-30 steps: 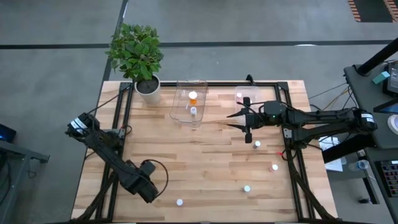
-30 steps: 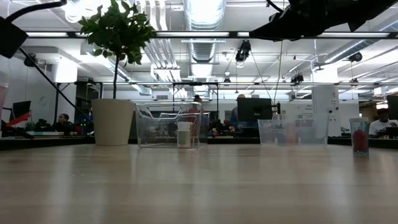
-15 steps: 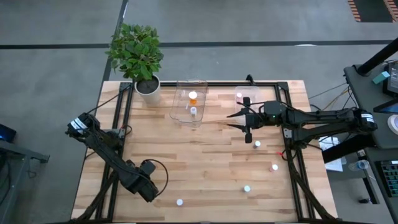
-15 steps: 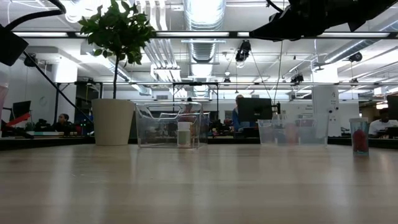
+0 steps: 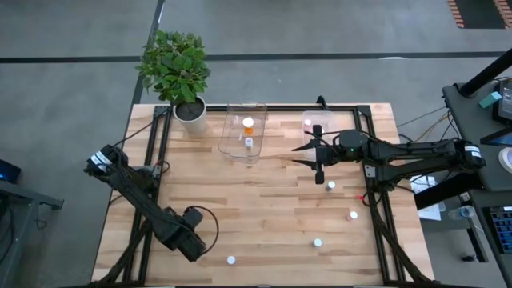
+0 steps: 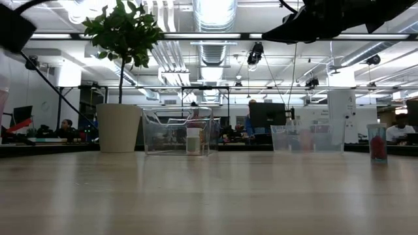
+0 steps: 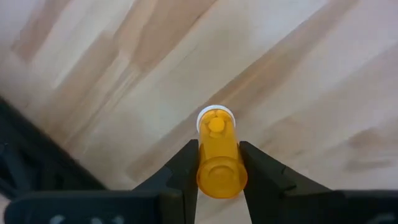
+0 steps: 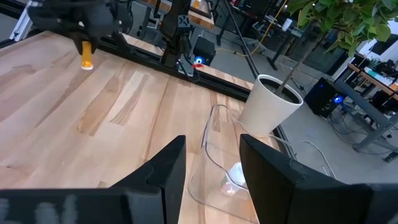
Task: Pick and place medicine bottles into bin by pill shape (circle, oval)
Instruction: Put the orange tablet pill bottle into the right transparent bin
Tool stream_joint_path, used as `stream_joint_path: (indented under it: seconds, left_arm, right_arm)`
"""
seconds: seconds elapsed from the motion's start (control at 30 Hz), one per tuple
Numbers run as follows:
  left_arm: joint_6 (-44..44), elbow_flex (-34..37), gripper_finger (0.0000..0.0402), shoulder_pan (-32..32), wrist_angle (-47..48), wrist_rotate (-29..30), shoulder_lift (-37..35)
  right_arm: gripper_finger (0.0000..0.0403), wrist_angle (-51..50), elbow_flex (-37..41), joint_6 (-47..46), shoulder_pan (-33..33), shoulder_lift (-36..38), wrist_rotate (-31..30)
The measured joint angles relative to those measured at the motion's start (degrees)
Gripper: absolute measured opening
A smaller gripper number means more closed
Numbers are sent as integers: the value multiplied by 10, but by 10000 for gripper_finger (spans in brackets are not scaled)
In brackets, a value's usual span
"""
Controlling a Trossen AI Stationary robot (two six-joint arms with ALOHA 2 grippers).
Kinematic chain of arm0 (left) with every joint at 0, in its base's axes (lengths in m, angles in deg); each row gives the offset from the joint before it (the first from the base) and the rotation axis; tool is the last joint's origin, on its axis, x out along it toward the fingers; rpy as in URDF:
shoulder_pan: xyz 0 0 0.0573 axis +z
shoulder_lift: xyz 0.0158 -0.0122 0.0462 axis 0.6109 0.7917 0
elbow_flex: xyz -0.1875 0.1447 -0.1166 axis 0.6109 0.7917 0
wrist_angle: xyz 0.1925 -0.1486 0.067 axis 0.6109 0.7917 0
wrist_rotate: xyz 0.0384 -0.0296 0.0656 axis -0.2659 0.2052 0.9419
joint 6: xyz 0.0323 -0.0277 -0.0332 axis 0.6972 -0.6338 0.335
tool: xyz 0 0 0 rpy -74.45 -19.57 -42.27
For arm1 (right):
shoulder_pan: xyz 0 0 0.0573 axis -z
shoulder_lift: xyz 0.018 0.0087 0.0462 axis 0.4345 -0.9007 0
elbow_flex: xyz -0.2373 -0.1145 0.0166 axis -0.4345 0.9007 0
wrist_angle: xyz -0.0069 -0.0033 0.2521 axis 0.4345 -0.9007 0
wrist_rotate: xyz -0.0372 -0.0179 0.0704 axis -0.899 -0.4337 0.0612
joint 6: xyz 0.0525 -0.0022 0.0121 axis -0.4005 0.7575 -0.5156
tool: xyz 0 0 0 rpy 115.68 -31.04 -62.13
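The left gripper (image 7: 219, 163) pinched an orange bottle (image 7: 217, 154) above the table's (image 5: 264, 200) near-left part, having shifted slightly over the last second, apparently beginning carriage. The right gripper (image 5: 304, 154) hovered spread, unchanged, beside the clear bin (image 5: 244, 130). Pill shape remained indistinct.

Lighting: even and bright overhead, sourced from ceiling strip lights (image 6: 212, 13) that blew out to white glare in the low view; shadows on the desk (image 5: 264, 208) were soft and faint. Focus: the near desk surface in the low view was blurred, the room behind sharper; in the left wrist view the wood grain was soft. Distortion: the right wrist view tilted and bowed toward its edges.
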Motion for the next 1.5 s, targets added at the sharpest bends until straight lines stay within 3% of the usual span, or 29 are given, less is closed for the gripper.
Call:
stream_joint_path:
  seconds: [0.33, 0.5, 0.6, 0.83, 1.03, 1.27, 1.5]
  left_arm:
    - [93, -93, 79, 52, 7, 130, -59]
    - [203, -128, 78, 75, -29, 278, -93]
    - [305, -124, 78, 94, -108, 314, -119]
    - [568, -83, 78, 150, -318, 307, -154]
    - [742, -15, 78, 213, -470, 236, -166]
    - [868, 79, 78, 274, -682, 178, -166]
    - [940, 144, 77, 296, -860, 172, -166]
  right_arm:
    - [141, 0, 2, 0, 0, 0, 0]
    - [141, 2, 5, 0, 0, 0, 0]
    - [141, 2, 7, 0, 0, 0, 0]
    - [141, 2, 11, -18, 0, 0, 5]
    - [141, 2, 21, -40, -1, 0, 6]
    - [141, 57, 60, -109, -22, 0, 57]
    - [141, 244, 128, -136, -78, -8, 54]
